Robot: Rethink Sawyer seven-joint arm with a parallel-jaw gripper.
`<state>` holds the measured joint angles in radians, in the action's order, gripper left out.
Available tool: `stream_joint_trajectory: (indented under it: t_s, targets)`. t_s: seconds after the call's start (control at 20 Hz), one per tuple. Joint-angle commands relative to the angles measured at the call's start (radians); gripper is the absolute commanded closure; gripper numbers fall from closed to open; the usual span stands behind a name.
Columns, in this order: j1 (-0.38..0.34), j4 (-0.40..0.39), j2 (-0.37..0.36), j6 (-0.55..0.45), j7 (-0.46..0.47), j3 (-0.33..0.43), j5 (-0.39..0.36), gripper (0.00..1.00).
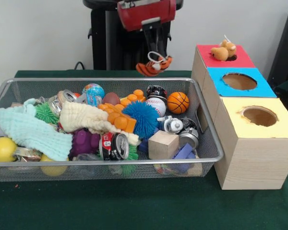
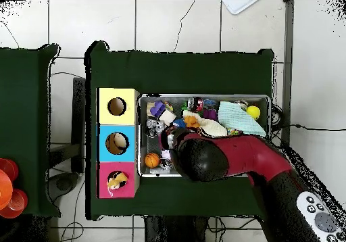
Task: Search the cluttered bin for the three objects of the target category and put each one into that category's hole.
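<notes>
My gripper (image 1: 156, 61) hangs above the far rim of the silver mesh bin (image 1: 110, 163). It is shut on an orange plush with black tiger stripes (image 1: 153, 68), held clear of the clutter. A tan-brown plush (image 1: 224, 50) sits on the red-topped box (image 1: 240, 61), over its round hole, and also shows in the overhead view (image 2: 117, 180). No third plush shows. In the overhead view my arm (image 2: 216, 158) covers the gripper and part of the bin (image 2: 203, 97).
The bin holds an orange basketball (image 1: 177, 102), a baseball (image 1: 156, 105), a blue spiky ball (image 1: 141, 117), a wooden cube (image 1: 163, 144), a can (image 1: 116, 146) and a mint cloth (image 1: 31, 129). Blue-topped (image 1: 240, 81) and yellow-topped (image 1: 261, 116) holes lie nearer the camera.
</notes>
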<state>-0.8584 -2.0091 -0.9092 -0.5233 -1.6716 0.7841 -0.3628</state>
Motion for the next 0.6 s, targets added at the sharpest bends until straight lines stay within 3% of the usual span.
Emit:
stream_joint_trajectory:
  t_s: [0.05, 0.6]
  targets:
    - [-0.014, -0.149, -0.082, -0.132, -0.021, 0.121, 0.158, 1.0]
    - [0.059, -0.273, -0.126, -0.036, -0.173, 0.121, 0.351, 1.0]
